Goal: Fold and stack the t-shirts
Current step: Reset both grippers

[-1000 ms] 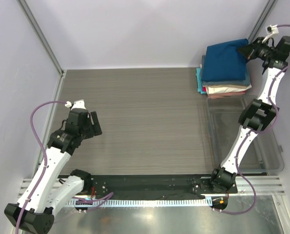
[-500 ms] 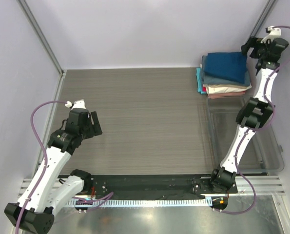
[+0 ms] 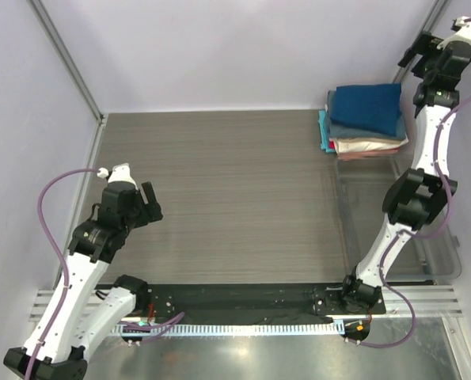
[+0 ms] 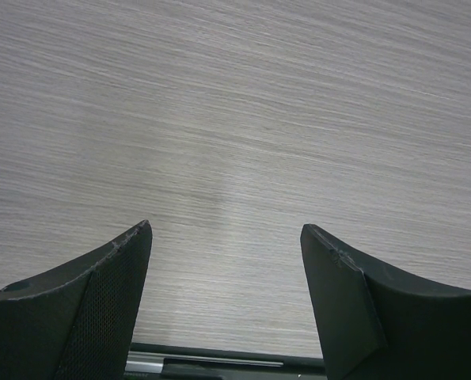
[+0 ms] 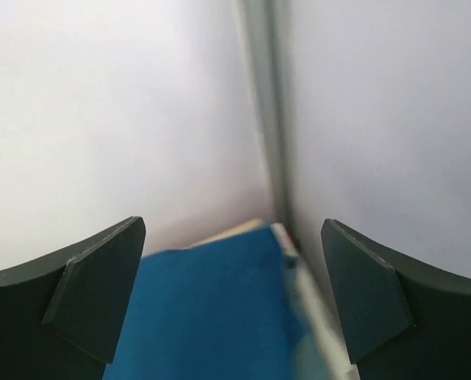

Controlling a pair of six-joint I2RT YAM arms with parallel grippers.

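A stack of folded t-shirts [image 3: 365, 120] sits at the table's far right corner. The royal-blue tee [image 3: 367, 107] lies folded on top, over slate-blue, pink and cream layers, with teal showing at the left edge. In the right wrist view the blue tee [image 5: 211, 317] fills the lower middle, blurred. My right gripper [image 3: 410, 57] is raised above and right of the stack, open, holding nothing [image 5: 233, 301]. My left gripper [image 3: 150, 202] hangs open over bare table at the near left [image 4: 226, 305].
A clear plastic bin [image 3: 441, 255] stands on the right, just in front of the stack, with the right arm rising over it. A metal corner post [image 5: 263, 119] and the pale walls close in behind the stack. A black strip [image 3: 235, 299] edges the table's near side.
My right gripper opened and let go of the blue tee, which now rests on the stack. It then rose up and back. The left arm barely moved.
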